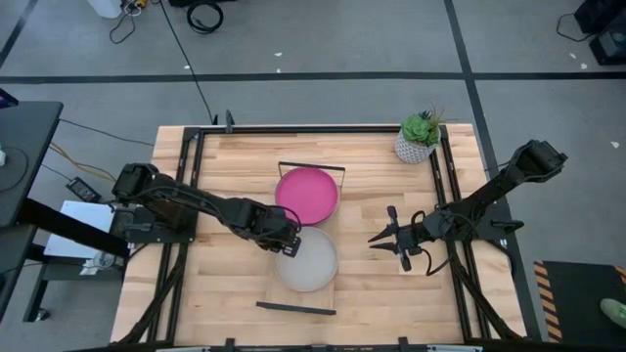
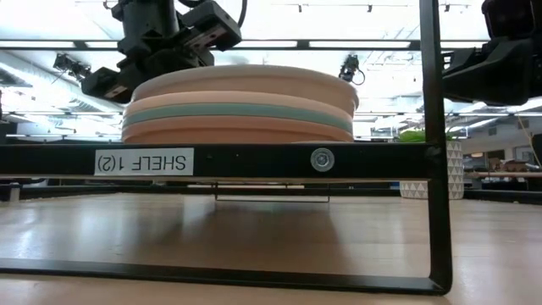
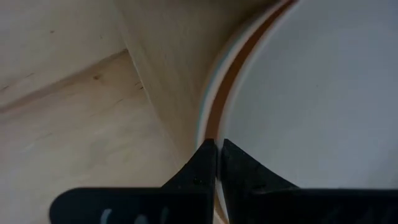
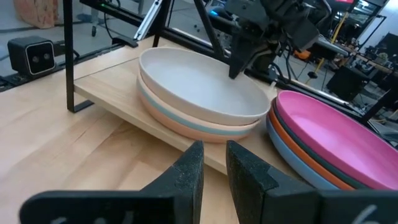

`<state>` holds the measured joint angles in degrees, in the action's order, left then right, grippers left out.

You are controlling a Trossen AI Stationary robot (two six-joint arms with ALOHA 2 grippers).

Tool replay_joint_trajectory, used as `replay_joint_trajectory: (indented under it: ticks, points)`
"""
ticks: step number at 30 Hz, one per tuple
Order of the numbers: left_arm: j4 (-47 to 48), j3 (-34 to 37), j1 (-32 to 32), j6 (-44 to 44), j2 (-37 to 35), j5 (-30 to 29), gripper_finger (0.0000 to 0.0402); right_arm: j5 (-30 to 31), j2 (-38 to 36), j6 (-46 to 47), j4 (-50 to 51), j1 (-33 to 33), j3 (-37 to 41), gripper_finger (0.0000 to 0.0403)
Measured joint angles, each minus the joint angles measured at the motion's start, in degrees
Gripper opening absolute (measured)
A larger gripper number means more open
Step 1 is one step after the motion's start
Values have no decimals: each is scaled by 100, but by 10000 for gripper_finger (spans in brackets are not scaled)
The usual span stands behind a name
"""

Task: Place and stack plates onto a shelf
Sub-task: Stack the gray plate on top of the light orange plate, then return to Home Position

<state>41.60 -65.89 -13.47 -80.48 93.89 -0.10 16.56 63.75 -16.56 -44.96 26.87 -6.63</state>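
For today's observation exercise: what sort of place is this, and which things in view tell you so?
Probably a robotics lab or workshop: two dark arms work at a wooden table, cables lie on the grey floor, and equipment stands fill the room behind the shelf.

Grey floor [image 1: 323,39], ceiling strip lights [image 2: 279,44]
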Motion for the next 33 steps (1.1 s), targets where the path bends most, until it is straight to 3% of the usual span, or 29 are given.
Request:
replay_joint_trajectory:
  ticks: [6, 14, 25, 28, 33]
  points:
    - [-40, 0, -23, 133, 0, 75, 32, -15, 0, 30, -21, 0, 0, 74]
    - [92, -12, 40, 245, -55, 390, 106, -16, 0, 51, -19, 0, 0, 74]
    - [1418, -801, 98, 1348, -101, 41, 142, -18, 0, 182, 2, 0, 0, 74]
    - [931, -1069, 33, 2055, -102, -235, 142, -18, 0, 182, 1, 0, 0, 74]
    - [-1077, -1115, -183, 3549, -100, -1002, 142, -18, 0, 212, -4, 0, 1, 74]
